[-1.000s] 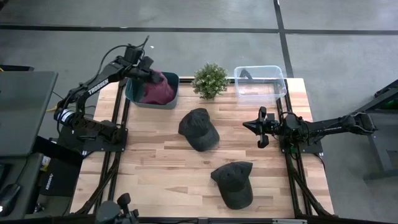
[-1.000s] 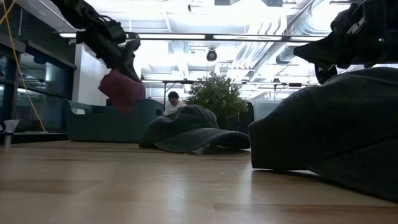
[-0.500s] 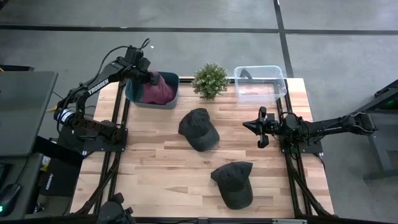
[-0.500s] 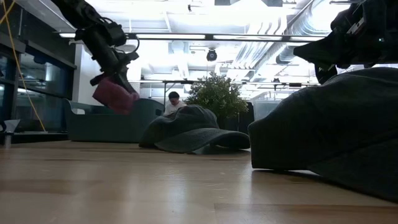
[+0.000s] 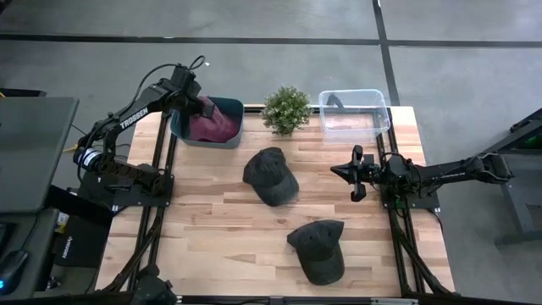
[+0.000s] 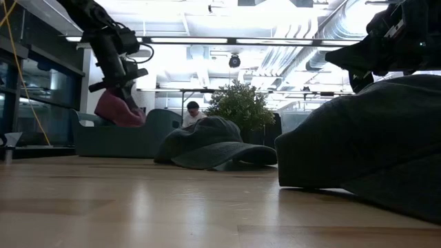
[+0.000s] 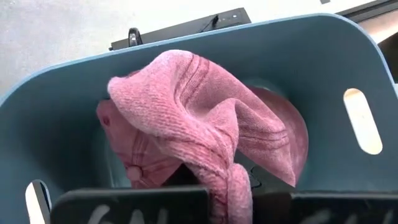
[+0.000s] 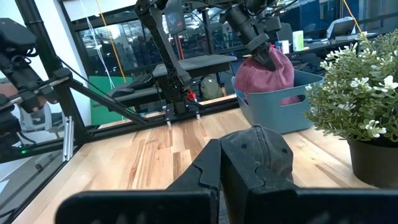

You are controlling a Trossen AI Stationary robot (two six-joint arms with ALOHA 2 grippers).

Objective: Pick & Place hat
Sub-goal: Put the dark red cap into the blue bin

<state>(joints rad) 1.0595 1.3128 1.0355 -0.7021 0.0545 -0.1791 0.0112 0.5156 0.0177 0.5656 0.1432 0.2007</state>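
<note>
Lowering since a second ago, my left gripper now has the pink hat down inside the blue bin, fingers pinched shut on its fabric. I judge this the placing step; next I open and lift clear. My right gripper waits well right of the bin, jaws parted, empty.

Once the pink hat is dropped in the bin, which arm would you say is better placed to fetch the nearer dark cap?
Probably right. The right pincer waits open beside the dark cap, while the left pincer holds the pink hat over the blue bin.
</note>
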